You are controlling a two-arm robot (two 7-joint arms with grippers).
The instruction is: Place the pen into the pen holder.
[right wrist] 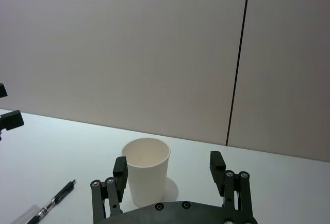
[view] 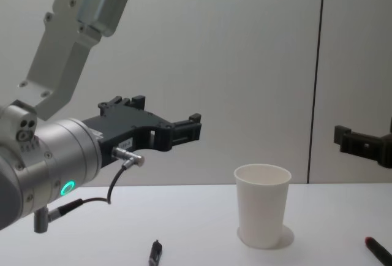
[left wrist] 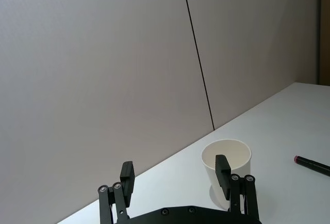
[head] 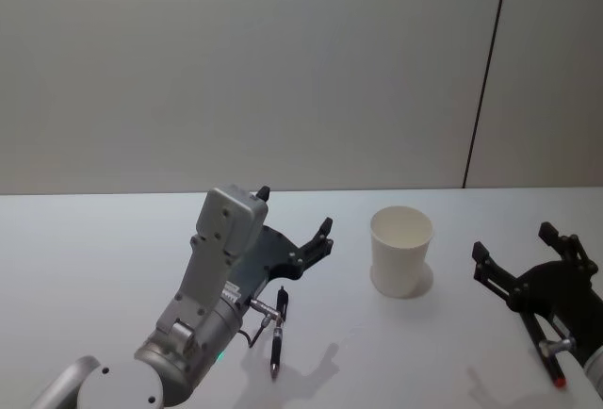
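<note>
Here, white paper cup (head: 401, 251) upright on the table (head: 94, 258), black pen (head: 277, 335) lying flat to the cup's left, left gripper (head: 296, 209) raised left of the cup, jaws apart and empty, right gripper (head: 513, 241) right of the cup, jaws apart, red-tipped pen (left wrist: 312, 164) lying right of the cup.

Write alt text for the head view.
A white paper cup stands upright on a white table. A black pen lies left of it, near the open left gripper; the open right gripper hovers to the cup's right.
</note>
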